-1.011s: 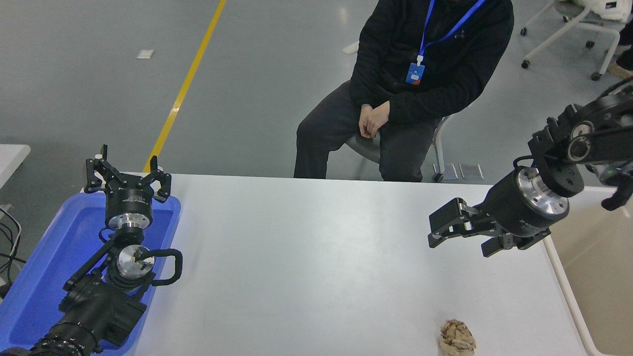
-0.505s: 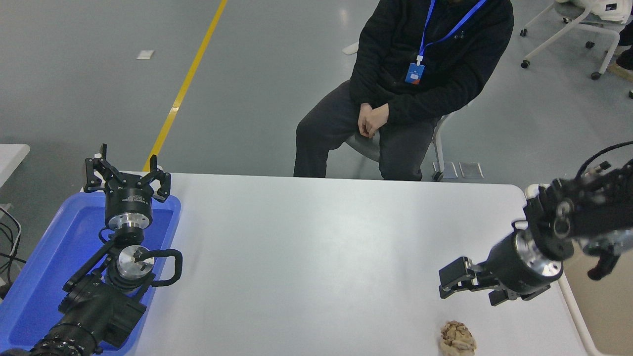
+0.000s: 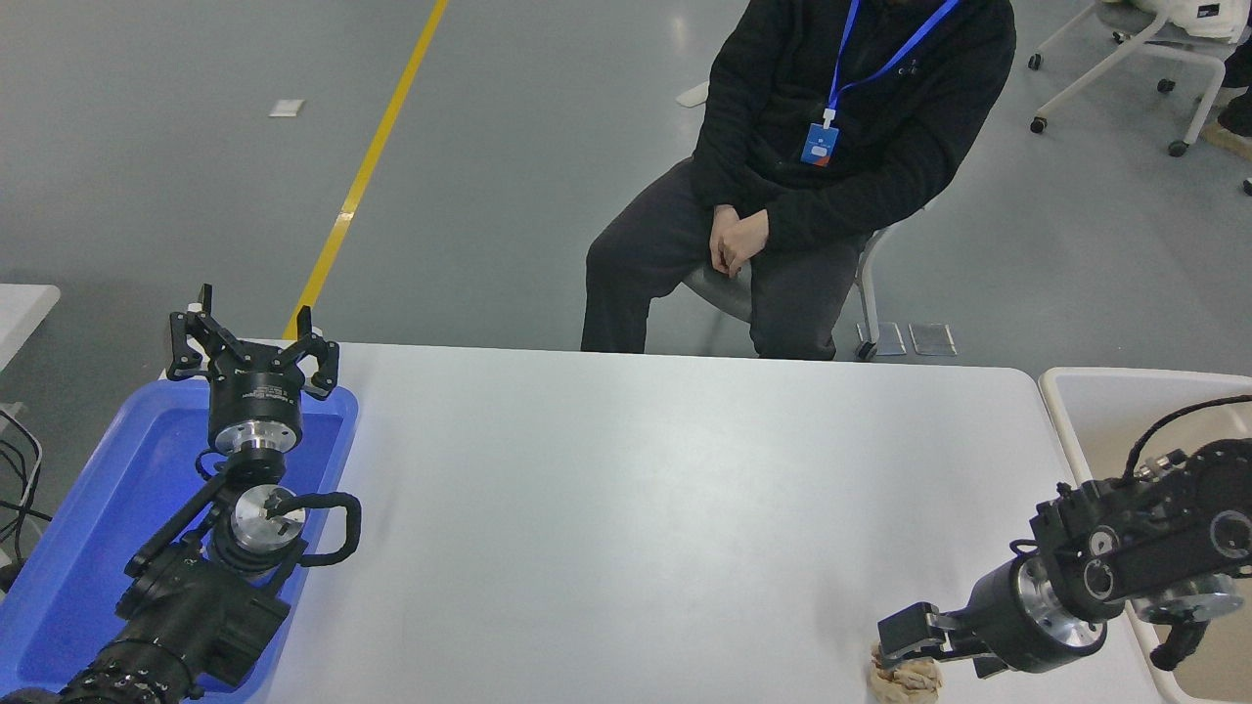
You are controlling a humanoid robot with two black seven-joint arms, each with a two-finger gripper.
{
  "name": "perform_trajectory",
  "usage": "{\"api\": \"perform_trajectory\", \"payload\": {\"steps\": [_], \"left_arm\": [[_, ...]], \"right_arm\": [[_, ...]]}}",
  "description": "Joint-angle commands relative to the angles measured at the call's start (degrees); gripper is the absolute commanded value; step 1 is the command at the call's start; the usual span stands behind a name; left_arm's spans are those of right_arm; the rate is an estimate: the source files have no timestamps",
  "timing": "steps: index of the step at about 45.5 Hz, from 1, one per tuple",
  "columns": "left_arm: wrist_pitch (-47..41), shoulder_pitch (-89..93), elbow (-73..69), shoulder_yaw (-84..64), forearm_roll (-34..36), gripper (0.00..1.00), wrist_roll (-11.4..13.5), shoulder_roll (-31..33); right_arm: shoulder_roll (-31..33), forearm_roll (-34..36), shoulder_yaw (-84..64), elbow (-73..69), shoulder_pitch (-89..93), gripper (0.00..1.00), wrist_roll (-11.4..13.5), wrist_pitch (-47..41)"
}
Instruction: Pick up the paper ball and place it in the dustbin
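A: What has just changed?

B: The right arm has dropped low and come back toward the robot. Its gripper [image 3: 905,653] now hangs just above the paper ball [image 3: 906,680], which lies on the table [image 3: 626,508] at the near edge

A: Has it got hold of the ball?

B: I'd say not yet. The fingers hide the top of the ball and they are still apart. The ball looks to be resting on the table under them

A: So where does that leave the job?

B: Just before the grasp, I'd judge. The approach is about done; closing, lifting and carrying are all left

A: And the dustbin?

B: The dustbin [image 3: 1061,430] is just behind the gripper's wrist, off the table's end, a short swing away

A: How does it compare with a second ago?

B: Then the gripper hung high over the table, well beyond the ball, and the arm covered the bin's corner. Half a second ago it was halfway down. The ball has not moved

A: The other arm?

B: The left gripper [image 3: 251,342] is parked far across the table over the blue tray [image 3: 59,548], fingers spread, unchanged. The person [image 3: 841,147] seated beyond the table hasn't stirred
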State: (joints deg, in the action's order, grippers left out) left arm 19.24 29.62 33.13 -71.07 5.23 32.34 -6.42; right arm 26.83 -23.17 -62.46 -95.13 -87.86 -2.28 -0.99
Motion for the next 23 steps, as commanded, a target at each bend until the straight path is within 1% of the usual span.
{"api": "perform_trajectory", "payload": {"steps": [1, 9, 23], "left_arm": [[0.01, 0.0, 0.0, 0.06, 0.04, 0.99, 0.0, 0.0], [0.01, 0.0, 0.0, 0.06, 0.04, 0.99, 0.0, 0.0], [0.01, 0.0, 0.0, 0.06, 0.04, 0.99, 0.0, 0.0]], "right_arm": [[-1.43, -0.56, 0.67, 3.2, 4.97, 1.0, 0.0, 4.68], [-2.84, -0.56, 0.67, 4.69, 7.17, 1.0, 0.0, 6.79], [-3.36, -1.44, 0.67, 8.56, 10.6, 1.0, 0.0, 6.88]]}}
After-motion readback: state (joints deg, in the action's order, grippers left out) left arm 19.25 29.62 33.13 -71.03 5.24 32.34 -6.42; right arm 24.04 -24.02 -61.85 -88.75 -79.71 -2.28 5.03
